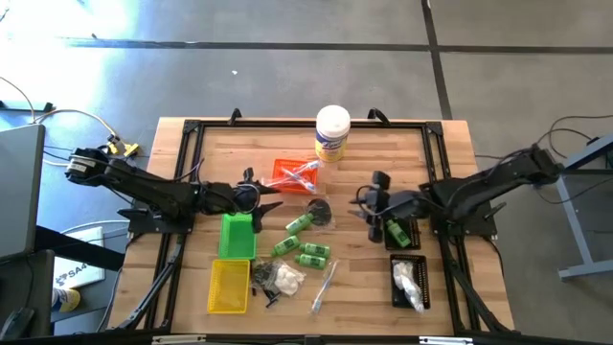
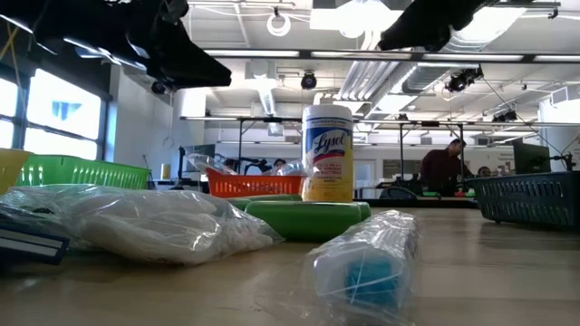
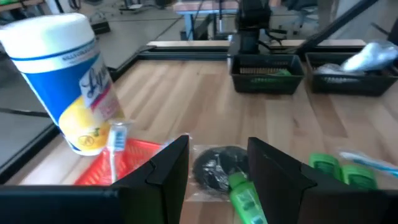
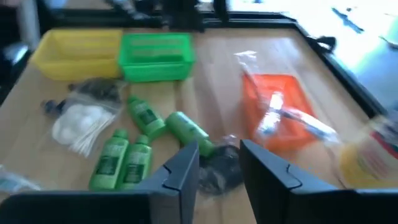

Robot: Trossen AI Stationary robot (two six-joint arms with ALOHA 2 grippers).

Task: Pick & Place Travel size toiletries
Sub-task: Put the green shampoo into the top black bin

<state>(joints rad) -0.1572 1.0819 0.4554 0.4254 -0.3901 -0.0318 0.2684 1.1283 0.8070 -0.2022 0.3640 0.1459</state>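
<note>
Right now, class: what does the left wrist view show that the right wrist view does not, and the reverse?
Only the left wrist view shows the two black mesh trays at the table's far side, one with a clear bag of white items, and the white canister's lid.

Only the right wrist view shows the yellow tray, the green tray and the bag of white fluffy bits.

Both show the orange tray with wrapped sticks in it, green bottles, a dark bagged item, and their own open fingers.

An industrial lab: exposed ceiling ducts point(image 2: 272, 86), concrete floor point(image 1: 287, 67), workbenches.
</note>
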